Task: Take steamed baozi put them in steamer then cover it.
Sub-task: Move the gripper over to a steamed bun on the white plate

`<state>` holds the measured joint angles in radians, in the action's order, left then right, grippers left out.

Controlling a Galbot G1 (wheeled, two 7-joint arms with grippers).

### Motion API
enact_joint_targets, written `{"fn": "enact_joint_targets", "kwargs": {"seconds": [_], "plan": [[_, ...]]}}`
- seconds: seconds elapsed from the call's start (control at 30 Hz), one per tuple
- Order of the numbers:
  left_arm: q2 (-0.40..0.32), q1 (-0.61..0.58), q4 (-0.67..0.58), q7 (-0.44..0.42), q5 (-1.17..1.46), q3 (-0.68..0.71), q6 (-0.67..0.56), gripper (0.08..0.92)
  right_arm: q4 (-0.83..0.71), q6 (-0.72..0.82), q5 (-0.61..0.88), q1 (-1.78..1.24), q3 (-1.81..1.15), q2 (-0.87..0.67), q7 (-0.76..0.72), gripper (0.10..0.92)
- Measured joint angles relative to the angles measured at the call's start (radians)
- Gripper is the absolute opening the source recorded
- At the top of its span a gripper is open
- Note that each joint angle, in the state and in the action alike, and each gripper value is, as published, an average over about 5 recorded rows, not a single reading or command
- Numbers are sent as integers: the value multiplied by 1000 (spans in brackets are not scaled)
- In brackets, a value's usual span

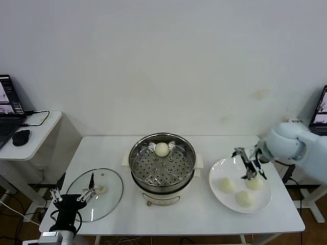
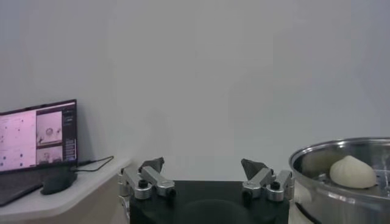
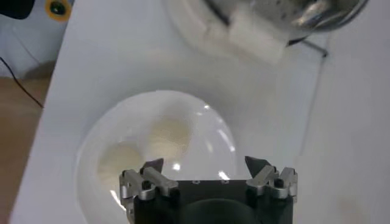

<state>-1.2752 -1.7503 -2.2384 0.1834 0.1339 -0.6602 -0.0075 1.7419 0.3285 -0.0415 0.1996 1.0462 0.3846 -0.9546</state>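
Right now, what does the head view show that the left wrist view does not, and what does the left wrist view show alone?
Only the head view shows the cover lying on the table, the plate with three baozi, and the right gripper open above them. Only the left wrist view shows the left gripper's open fingers up close. Both show the steamer with one baozi inside, and the laptop on the side table.

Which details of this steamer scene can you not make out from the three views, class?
- Third baozi on the plate: head view, partly covered by the right end effector; absent from the right wrist view, where the end effector blocks that part of the plate.
- Steamer: left wrist view, cut off by the edge.
- Laptop screen: too small to read.
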Motion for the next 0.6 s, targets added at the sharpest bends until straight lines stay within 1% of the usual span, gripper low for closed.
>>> {"fn": "enact_joint_targets", "kwargs": {"seconds": [0.27, 0.6], "plan": [[-4, -14, -7, 1, -4, -8, 0, 823, -79, -2, -59, -206, -149, 45, 24, 823], [-5, -21, -9, 1, -3, -16, -1, 823, -186, -5, -96, -316, -238, 127, 45, 823]]}}
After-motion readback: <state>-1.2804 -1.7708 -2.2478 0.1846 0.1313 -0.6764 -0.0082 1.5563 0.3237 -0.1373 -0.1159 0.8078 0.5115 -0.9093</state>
